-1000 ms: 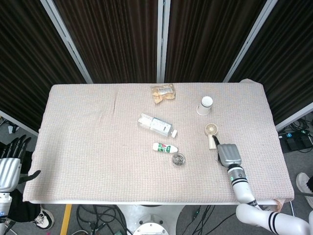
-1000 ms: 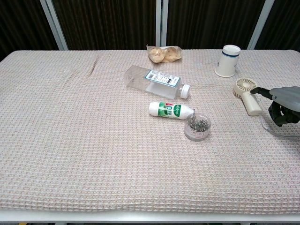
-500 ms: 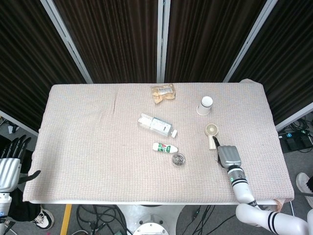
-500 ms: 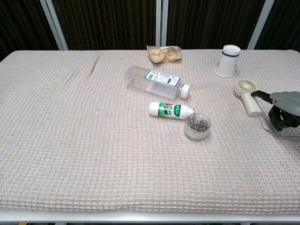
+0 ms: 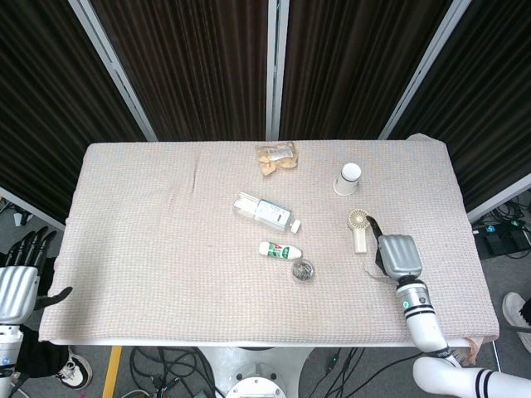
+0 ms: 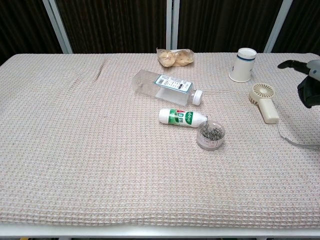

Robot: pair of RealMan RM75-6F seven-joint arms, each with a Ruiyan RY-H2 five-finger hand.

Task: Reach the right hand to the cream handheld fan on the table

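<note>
The cream handheld fan (image 5: 359, 228) lies flat on the cloth at the right, round head toward the far side; the chest view shows the fan (image 6: 265, 101) unobstructed. My right hand (image 5: 397, 255) hovers just right of the fan's handle, back upward, index finger stretched toward the fan, holding nothing and not touching it. In the chest view the right hand (image 6: 310, 82) is raised at the frame's right edge, partly cut off. My left hand (image 5: 17, 282) hangs off the table's near left corner, fingers spread and empty.
A paper cup (image 5: 348, 178) stands just beyond the fan. Left of the fan lie a clear bottle (image 5: 265, 211), a small green-and-white bottle (image 5: 280, 249) and a clear tub of clips (image 5: 303, 270). A snack bag (image 5: 276, 157) sits at the far edge. A thin cord (image 6: 292, 139) trails right of the fan.
My right hand has risen off the cloth and shifted a little right and farther out beside the fan. The fan and the left hand have not moved.
</note>
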